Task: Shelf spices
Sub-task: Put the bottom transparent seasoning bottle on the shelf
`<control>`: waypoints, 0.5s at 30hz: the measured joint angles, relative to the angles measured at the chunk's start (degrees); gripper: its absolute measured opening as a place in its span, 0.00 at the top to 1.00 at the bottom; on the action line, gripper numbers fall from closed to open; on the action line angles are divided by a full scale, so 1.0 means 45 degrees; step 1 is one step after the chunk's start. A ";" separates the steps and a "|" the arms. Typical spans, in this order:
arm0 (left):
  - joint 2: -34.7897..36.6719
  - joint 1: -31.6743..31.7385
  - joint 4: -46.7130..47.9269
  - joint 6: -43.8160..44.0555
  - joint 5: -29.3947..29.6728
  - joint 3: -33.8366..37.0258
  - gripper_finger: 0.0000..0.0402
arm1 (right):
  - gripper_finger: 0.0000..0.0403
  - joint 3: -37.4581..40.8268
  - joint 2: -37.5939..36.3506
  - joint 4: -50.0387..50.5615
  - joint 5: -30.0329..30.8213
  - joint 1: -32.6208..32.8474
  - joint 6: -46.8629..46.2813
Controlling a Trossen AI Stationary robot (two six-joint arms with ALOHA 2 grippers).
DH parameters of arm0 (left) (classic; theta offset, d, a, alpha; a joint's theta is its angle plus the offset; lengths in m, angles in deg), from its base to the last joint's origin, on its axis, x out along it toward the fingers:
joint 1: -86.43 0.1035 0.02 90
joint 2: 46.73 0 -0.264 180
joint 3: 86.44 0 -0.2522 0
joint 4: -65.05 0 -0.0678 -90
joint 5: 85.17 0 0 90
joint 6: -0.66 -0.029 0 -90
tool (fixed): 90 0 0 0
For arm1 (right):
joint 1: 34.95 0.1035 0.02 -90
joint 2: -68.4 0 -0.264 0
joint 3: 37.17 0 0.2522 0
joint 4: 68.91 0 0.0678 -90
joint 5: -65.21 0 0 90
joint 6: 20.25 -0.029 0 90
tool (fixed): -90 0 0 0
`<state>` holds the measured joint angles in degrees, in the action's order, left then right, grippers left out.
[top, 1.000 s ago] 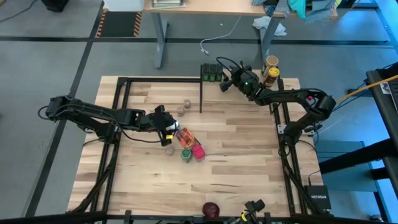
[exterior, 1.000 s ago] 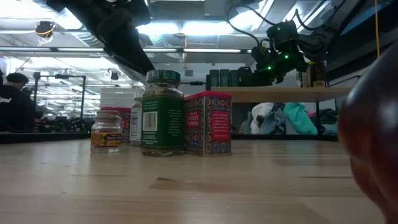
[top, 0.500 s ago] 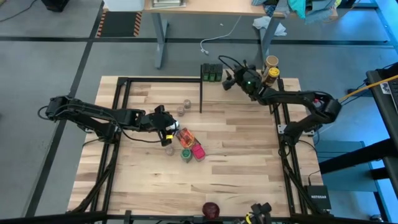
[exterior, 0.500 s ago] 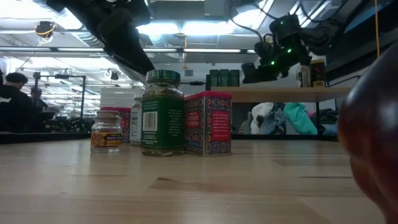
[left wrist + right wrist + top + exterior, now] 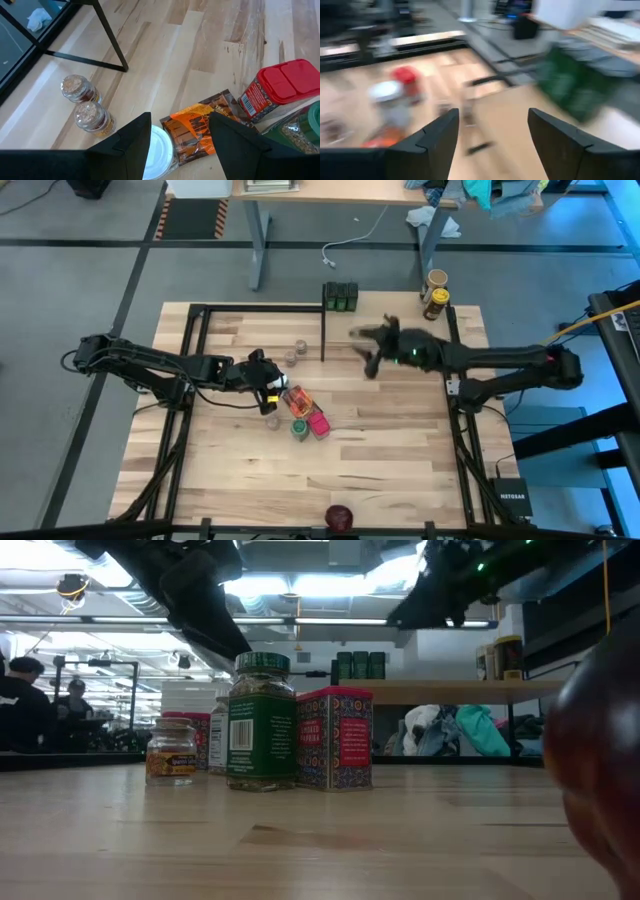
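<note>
Left end effector point(image 5: 176, 135) – fingers apart – hovers over the white-capped bottle point(image 5: 159, 152), orange packet point(image 5: 197, 131) just beside.

A grey floor point(image 5: 80, 270) surrounds the pale plank surface point(image 5: 380, 440). Beyond the surface's far edge stands a desk point(image 5: 330, 192) on grey legs, a white cable point(image 5: 350, 240) trailing beneath it. In the low view, ceiling lights point(image 5: 300, 585) glow overhead.

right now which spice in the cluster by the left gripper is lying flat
The orange-red flat packet lies flat on the tabletop; the white-capped bottle, pink-red box and green-lidded jar around it stand upright.
</note>
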<state>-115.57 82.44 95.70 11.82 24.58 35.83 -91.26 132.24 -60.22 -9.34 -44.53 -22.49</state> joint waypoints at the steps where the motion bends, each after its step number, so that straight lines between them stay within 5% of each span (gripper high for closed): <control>1: 0.0000 0.0000 0.0000 0.0000 0.0000 -0.0005 0.52 | 0.40 0.0056 0.0009 0.0014 0.0002 0.0546 -0.0024; 8: 0.0000 -0.0086 0.0028 -0.0524 -0.0020 -0.0005 0.52 | 0.40 0.0275 0.1141 -0.1065 -0.0007 0.3712 -0.0091; 15: 0.0002 -0.0291 0.0070 -0.0524 -0.0053 0.0053 0.52 | 0.40 0.0291 0.3066 -0.2971 0.0078 0.4656 -0.0092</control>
<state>-115.56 81.13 96.01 9.46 24.34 36.07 -89.95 146.04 -73.59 -8.99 -23.58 -22.90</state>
